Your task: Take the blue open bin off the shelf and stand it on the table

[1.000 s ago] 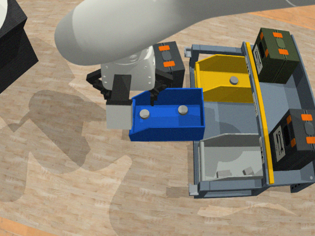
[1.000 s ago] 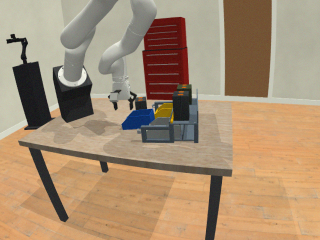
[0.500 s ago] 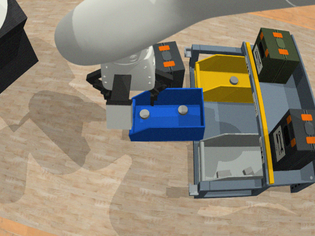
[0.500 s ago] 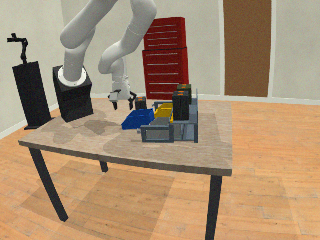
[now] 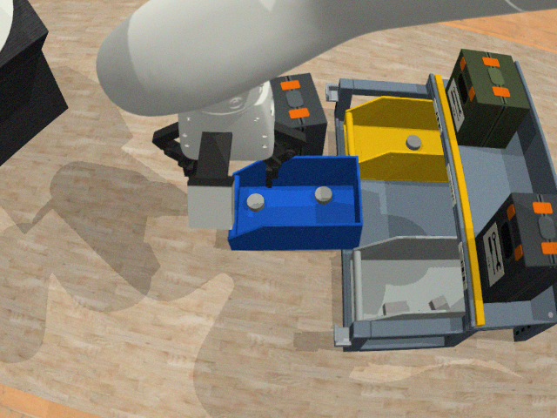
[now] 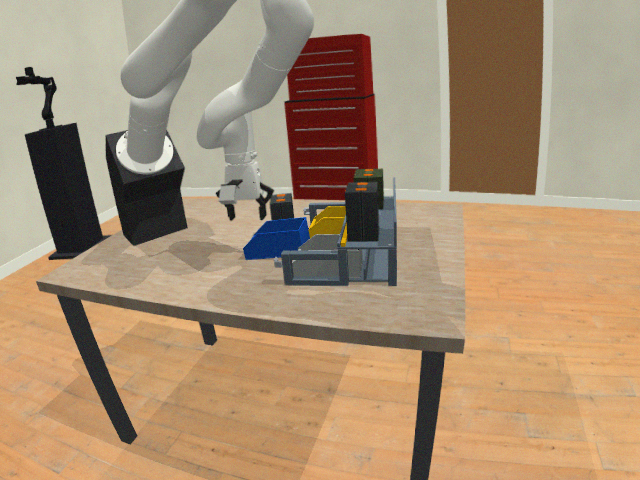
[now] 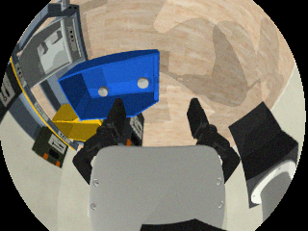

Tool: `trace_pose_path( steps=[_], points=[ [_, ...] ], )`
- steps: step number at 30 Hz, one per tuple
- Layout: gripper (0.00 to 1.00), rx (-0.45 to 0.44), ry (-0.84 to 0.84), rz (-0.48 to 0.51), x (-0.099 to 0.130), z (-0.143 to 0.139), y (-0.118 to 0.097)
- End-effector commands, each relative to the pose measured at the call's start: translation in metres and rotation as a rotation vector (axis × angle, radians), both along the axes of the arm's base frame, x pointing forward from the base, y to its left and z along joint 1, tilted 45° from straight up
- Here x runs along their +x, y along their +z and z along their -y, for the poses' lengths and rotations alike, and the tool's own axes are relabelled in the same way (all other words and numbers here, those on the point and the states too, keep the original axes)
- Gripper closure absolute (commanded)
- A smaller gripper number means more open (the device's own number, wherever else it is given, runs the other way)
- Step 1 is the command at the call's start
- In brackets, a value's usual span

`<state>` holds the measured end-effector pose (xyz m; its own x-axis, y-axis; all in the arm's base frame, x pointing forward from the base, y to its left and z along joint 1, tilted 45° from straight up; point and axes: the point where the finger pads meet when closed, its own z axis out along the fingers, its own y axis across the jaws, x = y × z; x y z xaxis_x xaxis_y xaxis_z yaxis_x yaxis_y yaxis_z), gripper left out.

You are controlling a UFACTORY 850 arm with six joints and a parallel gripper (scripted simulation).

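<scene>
Blue bin (image 5: 297, 205): ext view shows claw (image 6: 245, 205) above it, wide open, empty.

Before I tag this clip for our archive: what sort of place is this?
Likely a workshop or tool room: a red drawer tool chest, parts bins on a grey shelf, and toolboxes marked with a wrench, like the dark one.

Red tool chest (image 6: 330, 116), maybe door (image 6: 494, 95), wood floor (image 6: 542, 330).

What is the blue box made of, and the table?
The blue bin looks like smooth, matte plastic: one even color, thin molded walls. That is a guess from its look. The table top looks like pale wood, with plank lines and grain, on dark legs that may be metal.
</scene>
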<state>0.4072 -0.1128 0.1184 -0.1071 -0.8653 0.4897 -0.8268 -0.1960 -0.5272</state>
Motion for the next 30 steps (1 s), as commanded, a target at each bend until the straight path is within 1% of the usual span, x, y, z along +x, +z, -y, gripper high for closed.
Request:
trace_pose_path(
  steps=[1, 2, 6, 18, 19, 23, 30],
  points=[
    [0.00, 0.023, 0.018, 0.000, -0.0001, 0.0011, 0.0001],
    [0.00, 0.005, 0.004, 0.000, -0.0001, 0.0002, 0.0001],
    [0.00, 0.023, 0.018, 0.000, -0.0001, 0.0011, 0.0001],
    [0.00, 0.023, 0.018, 0.000, -0.0001, 0.0011, 0.0001],
    [0.00, 0.005, 0.004, 0.000, -0.0001, 0.0002, 0.0001],
    [0.00, 0.023, 0.018, 0.000, -0.0001, 0.0011, 0.0001],
    [0.00, 0.023, 0.018, 0.000, -0.0001, 0.0011, 0.0001]
  ],
)
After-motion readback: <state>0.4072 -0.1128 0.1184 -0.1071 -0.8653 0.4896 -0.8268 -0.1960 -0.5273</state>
